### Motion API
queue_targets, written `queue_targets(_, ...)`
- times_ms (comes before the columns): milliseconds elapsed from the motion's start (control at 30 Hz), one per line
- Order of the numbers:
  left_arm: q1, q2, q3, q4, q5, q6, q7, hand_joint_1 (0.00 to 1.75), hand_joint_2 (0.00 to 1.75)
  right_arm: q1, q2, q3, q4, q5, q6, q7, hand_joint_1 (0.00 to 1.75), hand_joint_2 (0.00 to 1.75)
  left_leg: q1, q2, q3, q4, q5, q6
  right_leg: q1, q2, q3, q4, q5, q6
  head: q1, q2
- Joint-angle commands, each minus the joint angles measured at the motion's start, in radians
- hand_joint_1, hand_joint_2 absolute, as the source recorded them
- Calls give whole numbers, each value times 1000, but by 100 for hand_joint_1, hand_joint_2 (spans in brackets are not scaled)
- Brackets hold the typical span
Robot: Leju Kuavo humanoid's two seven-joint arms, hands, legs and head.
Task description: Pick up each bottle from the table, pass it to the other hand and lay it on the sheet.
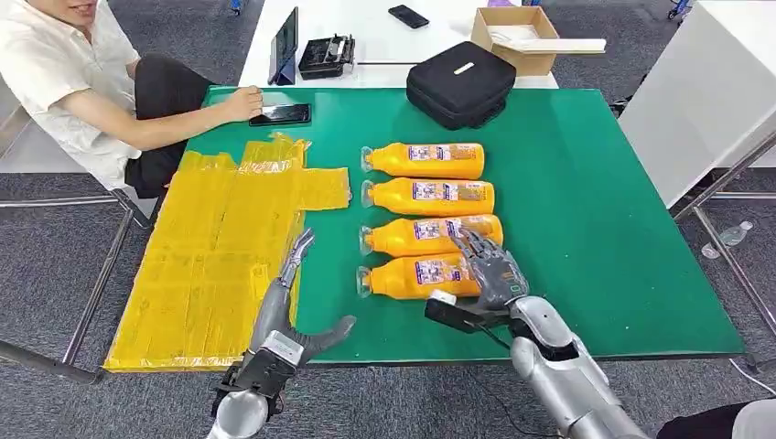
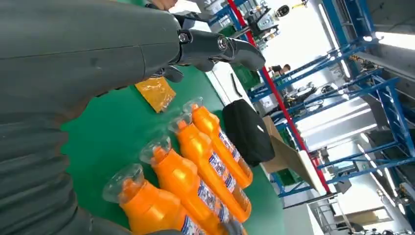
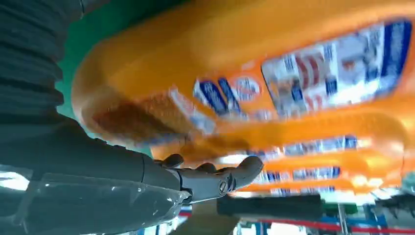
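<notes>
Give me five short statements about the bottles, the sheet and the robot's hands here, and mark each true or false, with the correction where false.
1. Four orange bottles lie on their sides in a row on the green table. True.
2. One bottle already lies on the yellow sheet. False: all four lie on the bare green table beside it.
3. The right hand is at the nearest bottle. True.
4. The left hand holds a bottle. False: it holds nothing, its fingers apart.
5. The black case lies on the yellow sheet. False: it lies at the table's far edge, beyond the bottles.
</notes>
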Motion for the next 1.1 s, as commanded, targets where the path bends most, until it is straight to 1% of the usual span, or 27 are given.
queue_targets(33, -30, -31, -6, 63, 2, -3, 9, 0, 175, 104, 18, -24, -35, -34, -19, -63, 0, 175, 0, -1, 2, -1, 0, 0, 0, -2, 2, -1, -1, -2, 0, 0)
queue_targets(67, -24, -31, -8, 56, 2, -3, 9, 0, 175, 131, 17, -11, -80, -18, -8, -46, 0, 175, 0, 0, 4, 0, -1, 0, 1, -2, 5, -1, -1, -3, 0, 0)
queue_targets(133, -22, -30, -12, 50, 1, -3, 10, 0, 175, 151, -2, 18, -121, -16, 24, -24, 0, 175, 1, -2, 2, 0, -1, 0, 1, -3, 3, -1, -1, -2, 0, 0)
queue_targets(167, -21, -29, -13, 47, 1, -4, 10, 0, 175, 153, -13, 27, -128, -18, 32, -21, 0, 175, 1, -3, 4, 0, -1, 0, 1, -4, 5, -1, -2, -4, 0, 0)
queue_targets(233, -23, -29, -10, 47, 2, -4, 12, 0, 175, 151, -23, 26, -121, -32, 42, -18, 0, 175, 0, -1, 1, 0, 0, 0, 1, -1, 2, -1, -1, -2, 0, 0)
queue_targets(267, -23, -29, -8, 47, 3, -3, 13, 0, 175, 149, -27, 26, -117, -33, 43, -18, 0, 175, 1, 0, 4, 0, -2, 0, 1, -2, 5, -1, -2, -3, 0, 0)
queue_targets(300, -22, -29, -6, 46, 3, -3, 14, 0, 175, 151, -32, 25, -115, -30, 45, -13, 0, 175, 0, 0, 3, 0, -1, 0, 1, -1, 3, -1, -1, -3, 0, 0)
queue_targets(333, -20, -28, -4, 44, 3, -3, 14, 0, 175, 160, -42, 27, -123, -29, 49, -10, 0, 175, 1, 0, 4, 0, -2, 0, 1, -2, 5, -1, -2, -4, 0, 0)
queue_targets(467, -15, -28, 5, 36, 4, -3, 15, 0, 175, 194, -57, 24, -155, -50, 74, -2, 0, 175, 1, -2, 4, -1, -1, 0, 1, -3, 5, -1, -2, -3, 0, 0)
queue_targets(500, -17, -29, 7, 39, 4, -4, 15, 0, 175, 197, -63, 21, -153, -64, 84, 3, 5, 175, 1, -1, 3, 0, -1, 0, 1, -3, 4, -1, -1, -2, 0, 0)
queue_targets(533, -20, -30, 8, 42, 4, -5, 15, 0, 175, 196, -65, 14, -143, -72, 88, 9, 80, 175, 0, -1, 2, -1, -1, 0, 1, -2, 3, -1, -1, -2, 0, 0)
queue_targets(567, -21, -30, 8, 45, 4, -5, 15, 0, 175, 194, -68, 12, -134, -73, 90, 10, 175, 175, 1, -1, 5, 0, -2, 0, 1, -3, 6, -1, -2, -3, 0, 0)
queue_targets(633, -24, -30, 6, 50, 4, -6, 15, 0, 175, 194, -70, -11, -107, -104, 104, 10, 175, 175, 0, -1, 3, -1, -1, 0, 1, -2, 3, -1, -1, -2, 0, 0)
queue_targets(667, -25, -30, 5, 51, 4, -6, 15, 0, 175, 193, -70, -12, -100, -104, 104, 10, 175, 175, 0, -1, 5, -1, -1, 0, 1, -3, 6, -2, -2, -3, 0, 0)
queue_targets(700, -27, -30, 4, 53, 4, -6, 13, 0, 175, 197, -66, -25, -88, -112, 100, 14, 171, 175, 1, -2, 4, -1, -1, 0, 1, -3, 5, -2, -1, -3, 0, 0)
queue_targets(733, -28, -30, 3, 55, 6, -7, 11, 0, 175, 199, -67, -34, -80, -122, 104, 16, 171, 175, 0, -2, 3, -1, 0, 0, 1, -3, 4, -2, -1, -2, 0, 0)
queue_targets(767, -30, -30, 0, 58, 7, -8, 9, 0, 175, 201, -68, -44, -72, -141, 111, 16, 171, 175, 1, -3, 6, -1, -1, 0, 1, -5, 7, -2, -2, -3, 0, 0)
queue_targets(800, -33, -29, -4, 62, 9, -9, 5, 0, 175, 205, -75, -52, -60, -161, 121, 16, 164, 175, 1, -3, 5, -1, -1, 0, 1, -4, 6, -2, -1, -3, 0, 0)
queue_targets(900, -34, -29, -5, 63, 9, -10, 5, 0, 175, 207, -79, -55, -56, -163, 121, 15, 164, 175, 1, -3, 6, -1, -1, 0, 1, -4, 6, -2, -1, -3, 0, 0)
queue_targets(933, -34, -29, -6, 64, 9, -10, 5, 0, 175, 208, -80, -56, -52, -164, 121, 16, 159, 175, 1, -4, 7, -1, -1, 0, 2, -6, 9, -3, -2, -4, 0, 0)
queue_targets(1000, -34, -29, -6, 64, 9, -10, 5, 0, 175, 208, -80, -56, -52, -164, 121, 16, 161, 175, 1, -3, 6, -1, -1, 0, 2, -4, 7, -3, -1, -3, 0, 0)
queue_targets(1033, -35, -29, -7, 66, 10, -10, 4, 0, 175, 212, -76, -69, -45, -183, 126, 22, 168, 175, 1, -3, 7, -1, -1, 0, 1, -4, 5, -2, -1, -2, 0, 0)
queue_targets(1067, -35, -29, -10, 66, 11, -11, 3, 0, 175, 216, -81, -69, -46, -183, 125, 24, 155, 175, 1, -4, 9, -1, -1, 0, 1, -5, 7, -3, -2, -3, 0, 0)
queue_targets(1100, -35, -30, -10, 66, 11, -11, 3, 0, 175, 219, -82, -70, -43, -182, 125, 27, 155, 175, 1, -4, 9, -1, -1, 0, 1, -5, 6, -3, -2, -3, 0, 0)
